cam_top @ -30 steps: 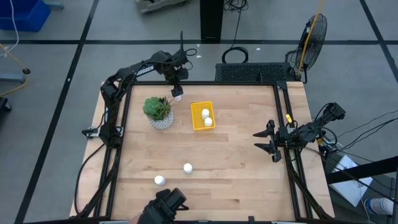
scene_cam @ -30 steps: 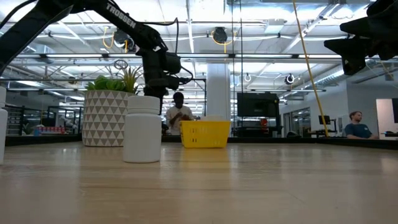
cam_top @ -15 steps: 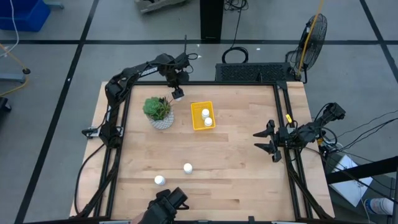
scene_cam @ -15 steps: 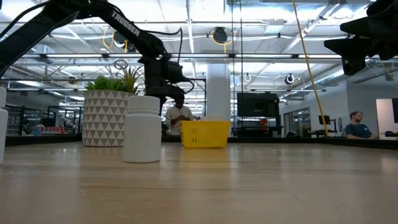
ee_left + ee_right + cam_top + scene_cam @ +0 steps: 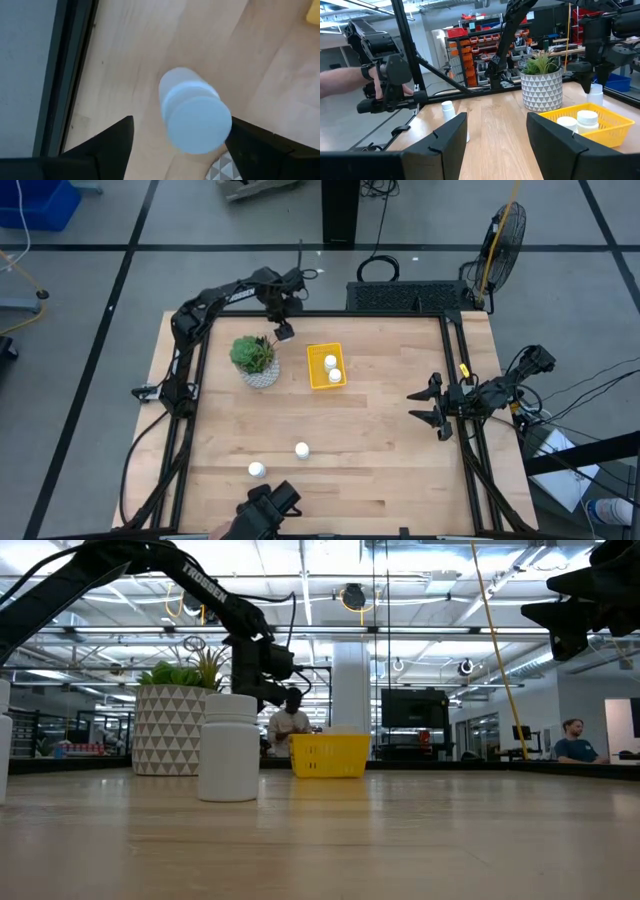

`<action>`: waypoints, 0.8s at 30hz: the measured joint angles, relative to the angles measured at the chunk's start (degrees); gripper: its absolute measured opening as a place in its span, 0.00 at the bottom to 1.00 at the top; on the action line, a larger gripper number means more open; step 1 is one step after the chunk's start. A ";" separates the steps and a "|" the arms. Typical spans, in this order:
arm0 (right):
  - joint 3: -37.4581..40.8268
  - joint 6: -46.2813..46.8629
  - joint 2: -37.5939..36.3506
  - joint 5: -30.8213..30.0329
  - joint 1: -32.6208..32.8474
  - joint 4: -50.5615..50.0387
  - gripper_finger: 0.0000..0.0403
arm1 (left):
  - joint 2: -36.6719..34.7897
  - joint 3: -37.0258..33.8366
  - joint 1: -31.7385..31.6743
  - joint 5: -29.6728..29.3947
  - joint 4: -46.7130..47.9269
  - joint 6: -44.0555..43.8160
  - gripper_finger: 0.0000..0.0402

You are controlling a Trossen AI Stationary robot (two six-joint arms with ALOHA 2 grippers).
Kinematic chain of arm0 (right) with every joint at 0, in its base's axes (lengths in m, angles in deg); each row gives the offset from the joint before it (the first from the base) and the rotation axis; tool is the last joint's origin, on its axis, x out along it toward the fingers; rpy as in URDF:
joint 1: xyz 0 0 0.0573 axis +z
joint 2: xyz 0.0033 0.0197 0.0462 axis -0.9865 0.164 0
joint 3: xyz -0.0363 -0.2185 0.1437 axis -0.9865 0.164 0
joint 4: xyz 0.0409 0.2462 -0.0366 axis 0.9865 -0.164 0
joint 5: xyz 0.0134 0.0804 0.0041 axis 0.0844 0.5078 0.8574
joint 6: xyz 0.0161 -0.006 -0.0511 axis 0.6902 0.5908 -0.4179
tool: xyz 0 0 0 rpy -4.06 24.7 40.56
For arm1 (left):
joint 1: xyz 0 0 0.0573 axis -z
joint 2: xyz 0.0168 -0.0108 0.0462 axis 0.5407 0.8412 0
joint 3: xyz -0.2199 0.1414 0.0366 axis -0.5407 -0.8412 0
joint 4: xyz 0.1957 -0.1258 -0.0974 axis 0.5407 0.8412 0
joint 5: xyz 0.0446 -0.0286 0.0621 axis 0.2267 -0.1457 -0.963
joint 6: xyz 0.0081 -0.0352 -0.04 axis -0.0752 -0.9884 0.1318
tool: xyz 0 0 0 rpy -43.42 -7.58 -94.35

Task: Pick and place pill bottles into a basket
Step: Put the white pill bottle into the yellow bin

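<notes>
My left gripper is open at the table's far side, right of the plant. Its fingers stand on either side of a white pill bottle that stands on its base on the wood; a gap shows on only one side of it. The right wrist view shows this bottle under the gripper. The yellow basket holds two bottles. Two more bottles stand near the near edge. My right gripper is open and empty at the table's right edge.
A green succulent in a patterned whitish pot stands just left of my left gripper. A person's hand holds a dark device at the table's near edge. Bare wood lies between the basket and my right gripper.
My left gripper has come down over the bottle beside the plant and tipped a little; the bottle's top, plain a second ago in the high view, is now mostly covered by the gripper.
</notes>
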 joint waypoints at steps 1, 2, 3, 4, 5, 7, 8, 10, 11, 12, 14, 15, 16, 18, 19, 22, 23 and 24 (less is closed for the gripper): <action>0.02 0.00 0.00 0.00 0.00 0.02 0.49 | 0.00 0.00 -0.01 0.01 0.07 0.03 0.71; 0.02 0.00 0.00 0.00 0.00 0.02 0.49 | 0.00 0.00 -0.01 0.01 0.05 0.03 0.69; 0.00 0.00 0.00 0.00 -0.02 0.02 0.49 | 0.00 0.00 -0.01 0.01 -0.10 0.02 0.66; 0.02 0.00 0.00 0.00 0.00 0.02 0.49 | 0.00 0.00 -0.01 -0.01 -0.28 0.04 0.62; 0.00 0.00 0.00 0.00 0.00 0.01 0.49 | 0.00 0.00 -0.01 0.01 -0.44 0.05 0.58; 0.00 0.00 0.00 0.00 0.00 0.02 0.49 | 0.00 0.00 -0.01 0.01 -0.46 0.01 0.51; 0.01 0.00 0.00 0.00 -0.01 0.02 0.49 | 0.00 0.00 0.00 0.01 -0.46 0.01 0.47; 0.01 0.00 0.00 0.00 0.00 0.01 0.49 | 0.00 0.00 0.01 0.06 -0.55 0.00 0.41; 0.01 0.00 0.00 0.00 -0.01 0.02 0.49 | 0.00 0.00 0.03 0.06 -0.58 -0.03 0.39; 0.02 0.00 0.00 0.00 -0.02 0.02 0.49 | 0.00 0.00 0.03 0.06 -0.58 -0.08 0.39; 0.01 0.00 0.00 0.00 0.00 0.02 0.49 | 0.00 0.00 0.03 0.13 -0.55 -0.07 0.39; 0.02 0.00 0.00 0.00 -0.01 0.02 0.49 | 0.00 0.00 0.03 0.29 -0.55 0.03 0.39; 0.02 0.00 0.00 0.00 -0.01 0.02 0.49 | 0.00 0.00 0.03 0.45 -0.55 0.03 0.40; 0.02 0.00 0.00 0.00 0.00 0.01 0.49 | 0.00 0.00 0.03 0.53 -0.55 0.06 0.47; 0.02 0.00 0.00 0.00 0.00 0.02 0.49 | 0.00 0.00 0.03 0.55 -0.56 0.09 0.51; 0.02 0.00 0.00 0.00 -0.02 0.02 0.49 | 0.00 0.00 0.03 0.63 -0.54 0.23 0.60; 0.02 0.00 0.00 0.00 -0.01 0.02 0.49 | 0.00 0.00 0.03 0.66 -0.54 0.23 0.61; 0.02 0.00 0.00 0.00 0.00 0.02 0.49 | 0.00 0.00 0.03 0.65 -0.55 0.23 0.62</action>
